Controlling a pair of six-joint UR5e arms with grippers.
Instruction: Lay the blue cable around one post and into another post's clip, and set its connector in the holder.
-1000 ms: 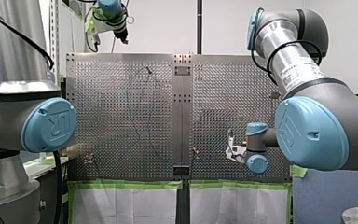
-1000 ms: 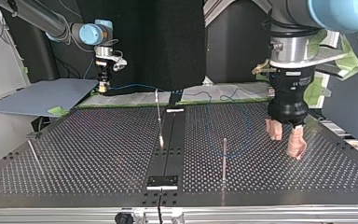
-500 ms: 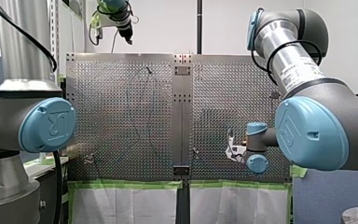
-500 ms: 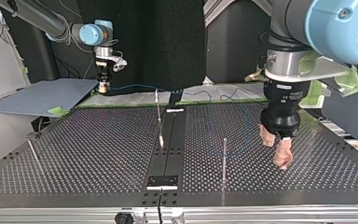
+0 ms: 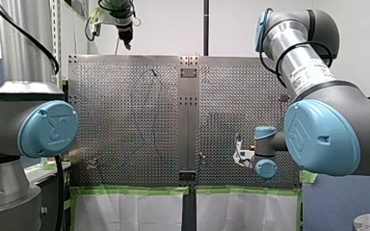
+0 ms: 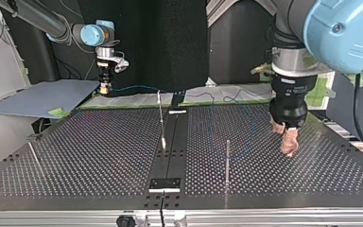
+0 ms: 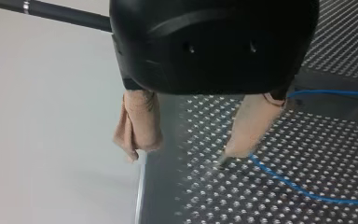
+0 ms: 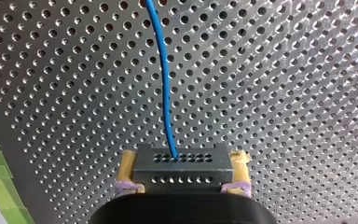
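Front, top views opposite across table [image 5: 231,96]; wrist views close.

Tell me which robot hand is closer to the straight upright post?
Left: my left gripper hangs near the post; my right gripper is far away at the top view's left.

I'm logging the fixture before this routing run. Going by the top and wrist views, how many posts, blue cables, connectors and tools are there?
posts: 3
blue cable: 1
connector: 1
tools, left tool and right tool: 2
Total: 7
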